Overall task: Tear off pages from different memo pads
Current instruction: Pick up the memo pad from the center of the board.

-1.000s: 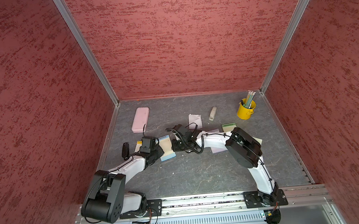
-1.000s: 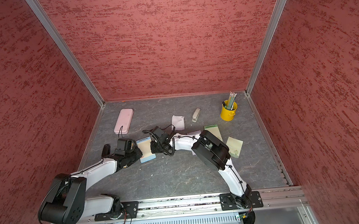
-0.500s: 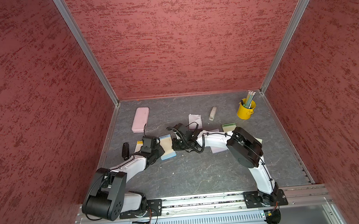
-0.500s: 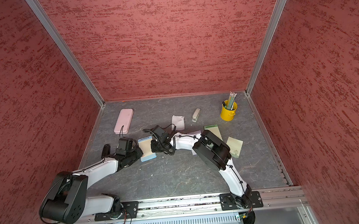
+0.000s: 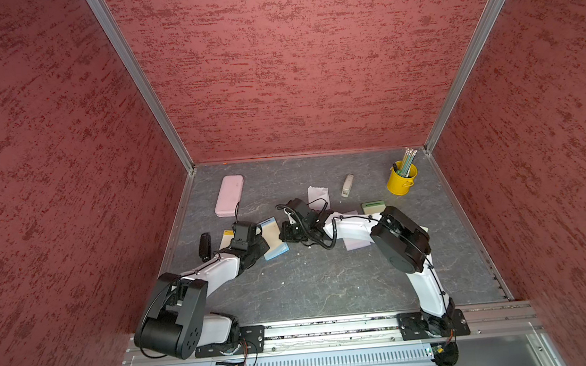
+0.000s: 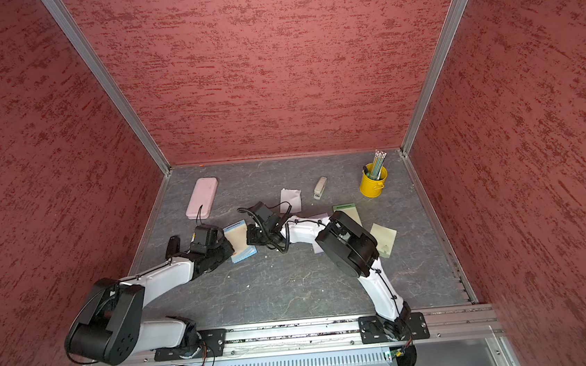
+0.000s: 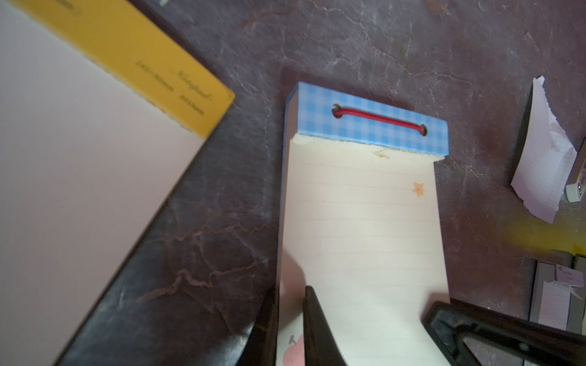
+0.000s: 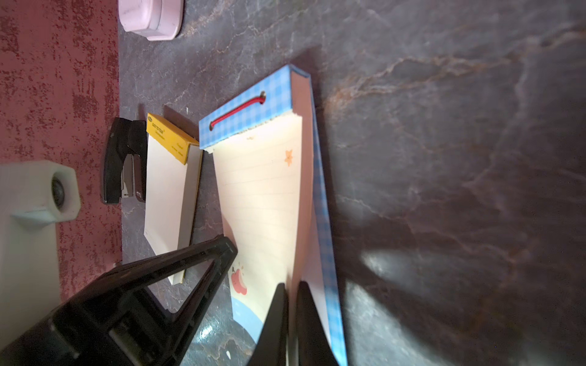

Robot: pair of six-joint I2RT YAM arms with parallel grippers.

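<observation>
Both claws have pinched tighter since a second ago; blue memo pad (image 5: 273,238) has shifted slightly back and turned a little, and the left claw (image 7: 291,294) is clamped on its near-left corner, right claw (image 8: 291,285) nipped closed on the top page (image 8: 263,196), that edge raised a bit. Pad sits on the counter (image 5: 311,283), left of centre, just right of the yellow pad (image 8: 165,196).

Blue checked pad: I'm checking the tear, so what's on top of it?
Its cream lined top page, with the left gripper and right gripper jaws closed on its free end. Pages beneath show only their edges.
</observation>
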